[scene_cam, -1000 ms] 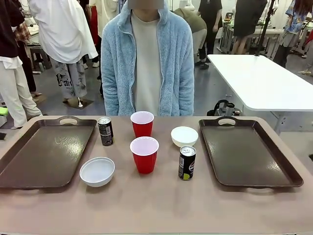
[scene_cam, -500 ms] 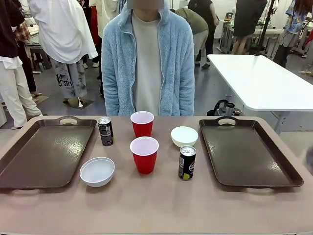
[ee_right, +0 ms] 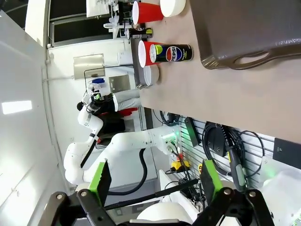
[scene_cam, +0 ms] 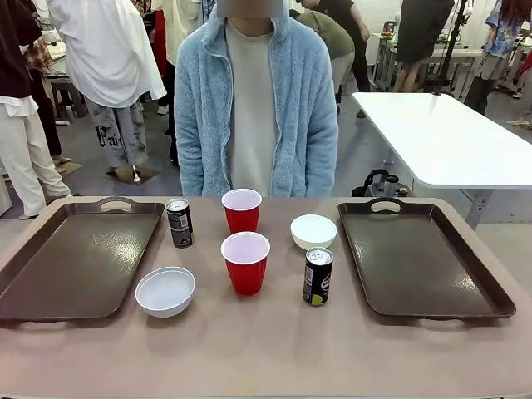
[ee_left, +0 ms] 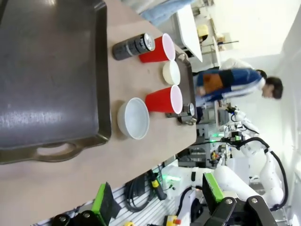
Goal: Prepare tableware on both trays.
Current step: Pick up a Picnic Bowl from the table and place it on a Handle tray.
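Beyond the table, a person stands behind cups between trays.

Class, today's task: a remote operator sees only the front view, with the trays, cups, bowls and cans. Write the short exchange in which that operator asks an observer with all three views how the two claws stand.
Operator: How does the left claw stand?
Observer: In the left wrist view the left claw is open and holds nothing. It hangs back from the near edge of the table, by the near handle of the left tray.
Operator: And the right claw?
Observer: In the right wrist view the right claw is open and empty too. It hangs off the table's near edge, by the near handle of the right tray.
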Robot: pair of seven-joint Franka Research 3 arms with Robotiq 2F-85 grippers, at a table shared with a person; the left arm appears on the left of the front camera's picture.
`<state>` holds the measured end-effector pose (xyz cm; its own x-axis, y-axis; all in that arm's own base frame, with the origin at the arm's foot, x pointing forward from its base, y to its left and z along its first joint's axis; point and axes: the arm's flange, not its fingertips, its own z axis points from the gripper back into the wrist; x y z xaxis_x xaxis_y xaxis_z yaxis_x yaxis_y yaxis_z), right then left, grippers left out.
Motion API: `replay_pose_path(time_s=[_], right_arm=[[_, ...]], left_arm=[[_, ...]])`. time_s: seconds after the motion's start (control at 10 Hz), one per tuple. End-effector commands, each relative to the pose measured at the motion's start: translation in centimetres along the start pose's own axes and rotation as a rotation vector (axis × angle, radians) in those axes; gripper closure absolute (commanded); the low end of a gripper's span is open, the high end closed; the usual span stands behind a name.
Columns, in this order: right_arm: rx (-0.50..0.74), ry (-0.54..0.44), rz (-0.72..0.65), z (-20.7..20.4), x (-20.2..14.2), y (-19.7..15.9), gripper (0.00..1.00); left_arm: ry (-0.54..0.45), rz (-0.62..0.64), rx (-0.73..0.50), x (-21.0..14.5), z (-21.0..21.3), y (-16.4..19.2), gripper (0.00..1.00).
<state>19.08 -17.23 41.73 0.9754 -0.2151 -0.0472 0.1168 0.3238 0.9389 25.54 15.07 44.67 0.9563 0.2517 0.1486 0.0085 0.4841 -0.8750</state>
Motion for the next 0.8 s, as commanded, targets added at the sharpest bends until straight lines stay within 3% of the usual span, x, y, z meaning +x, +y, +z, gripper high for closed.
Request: replay_pose_path(time_s=[0.0, 0.7], right_arm=[[0.015, 0.000, 0.004, 0.05, -0.01, 0.03, 0.00], [0.015, 0.000, 0.004, 0.05, -0.01, 0.03, 0.00]], left_arm=[[-0.009, 0.010, -0.031, 0.06, 0.12, 0.18, 0.00], [-0.009, 0.010, -0.031, 0.06, 0.12, 0.18, 0.00]])
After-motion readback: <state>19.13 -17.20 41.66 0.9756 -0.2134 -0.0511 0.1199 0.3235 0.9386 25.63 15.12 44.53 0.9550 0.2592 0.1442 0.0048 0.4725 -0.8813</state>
